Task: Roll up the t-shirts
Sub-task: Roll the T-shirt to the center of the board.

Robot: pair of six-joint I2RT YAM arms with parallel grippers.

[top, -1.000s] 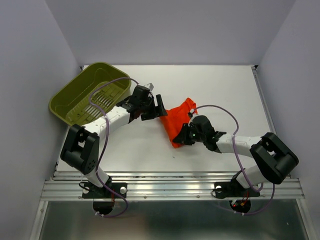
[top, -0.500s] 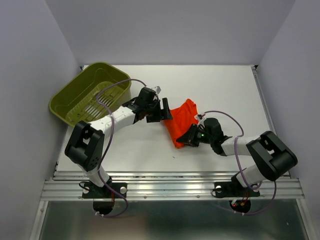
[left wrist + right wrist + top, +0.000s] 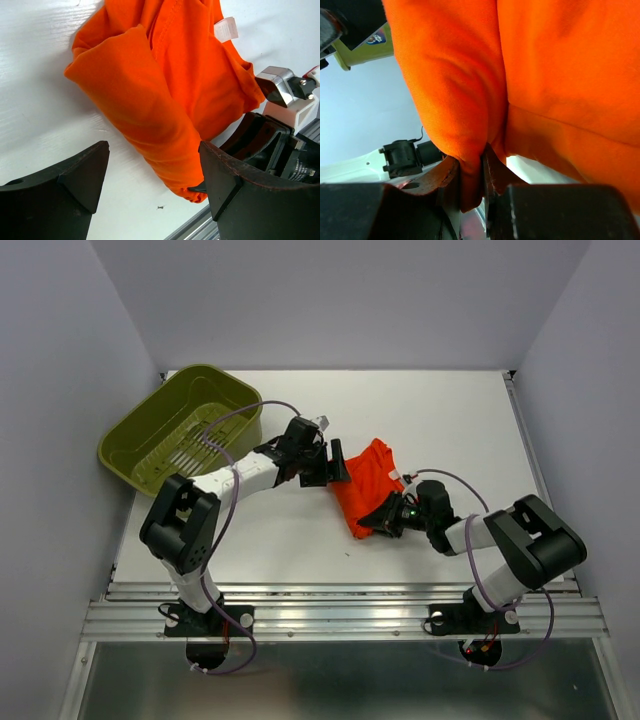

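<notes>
The orange-red t-shirt (image 3: 364, 485) lies bunched and folded on the white table between the two arms. In the left wrist view the t-shirt (image 3: 150, 95) shows a white neck label on top. My left gripper (image 3: 333, 462) is open at the shirt's left edge, its jaws wide apart, with the fold's end between them in the left wrist view (image 3: 155, 180). My right gripper (image 3: 384, 517) is shut on a fold of the t-shirt (image 3: 465, 100) at its near right edge; the cloth is pinched between the fingers (image 3: 472, 175).
An olive-green slotted basket (image 3: 180, 430) stands at the far left of the table. The table's near metal rail (image 3: 350, 610) runs along the front. Grey walls close in both sides.
The left gripper has moved right to the shirt's left edge. The right gripper has drawn back slightly towards the right with the fold pinched in it.
</notes>
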